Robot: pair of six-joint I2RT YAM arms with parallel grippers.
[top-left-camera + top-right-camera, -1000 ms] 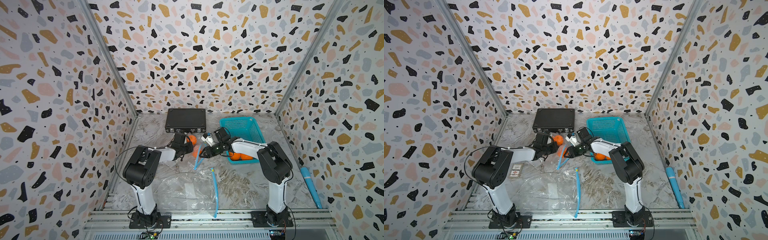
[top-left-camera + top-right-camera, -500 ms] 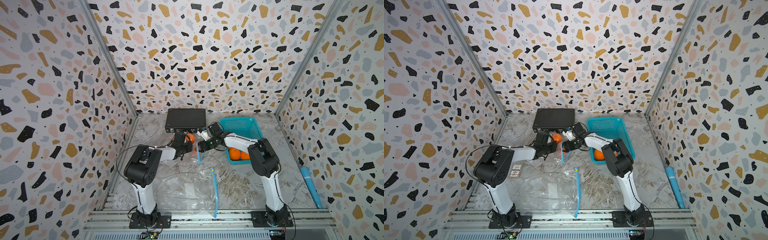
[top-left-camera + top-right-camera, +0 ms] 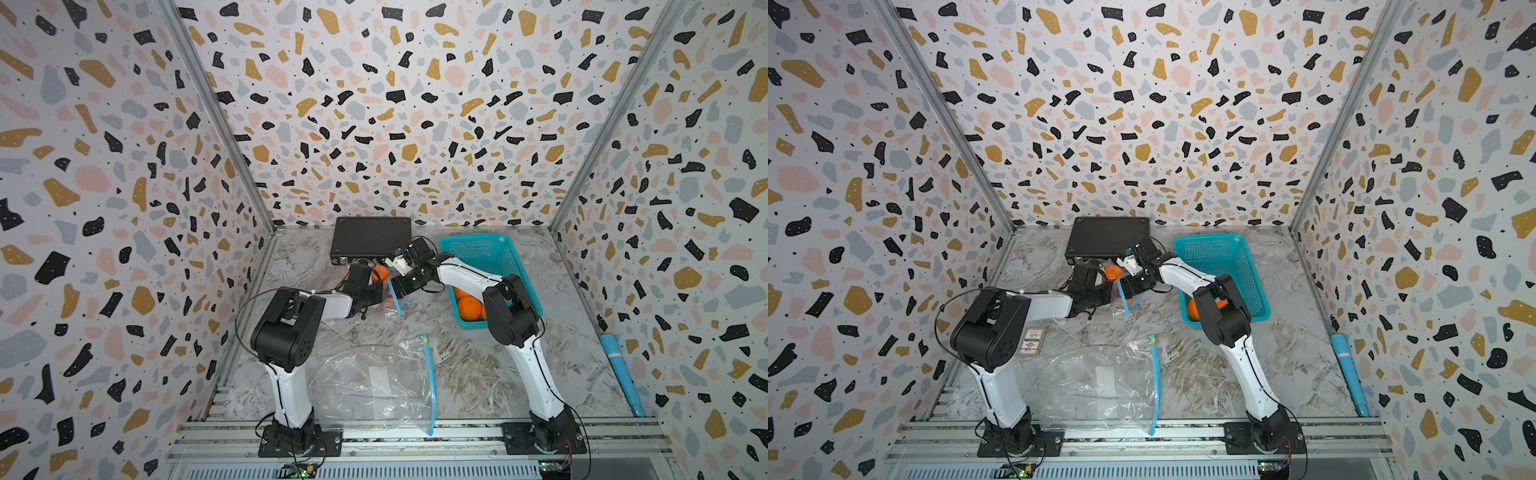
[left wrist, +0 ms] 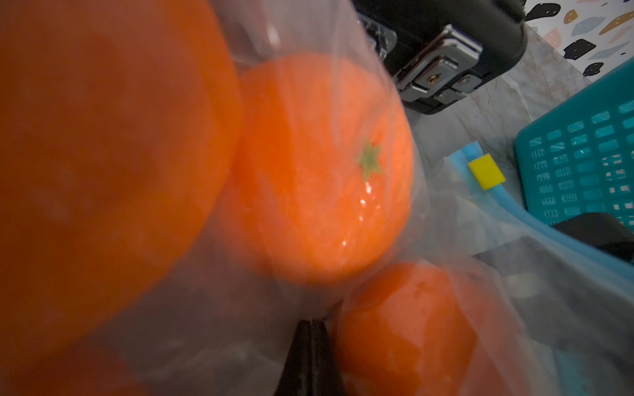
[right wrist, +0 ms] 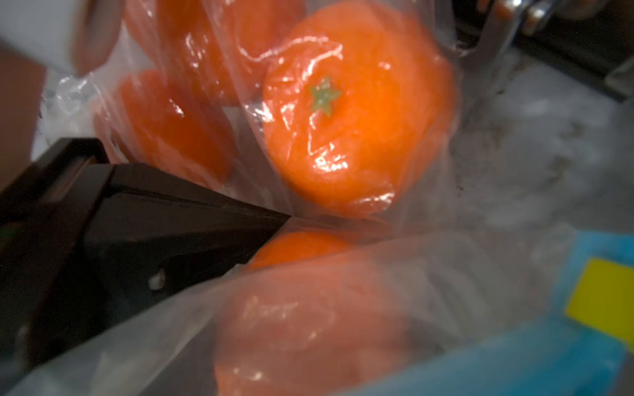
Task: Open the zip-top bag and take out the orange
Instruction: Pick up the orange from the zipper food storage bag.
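Left gripper (image 4: 310, 339) is pinching the zip-top bag (image 4: 446, 212) by the orange (image 4: 319, 164); right gripper (image 3: 395, 288) is alongside, its jaws impossible to tell.

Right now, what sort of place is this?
Probably a robot test cell: left arm and right arm bolted to an aluminium rail, terrazzo-print walls boxing in the tabletop, and a teal basket holding oranges.

Zip-top bag (image 5: 446, 267): clear, glossy, crinkled plastic film. Orange (image 5: 356, 137): shiny, finely dimpled peel. Basket (image 4: 579, 161): teal perforated plastic. Case latch (image 4: 439, 65): bright metal. Worktop (image 3: 478, 353): smooth, marbled.
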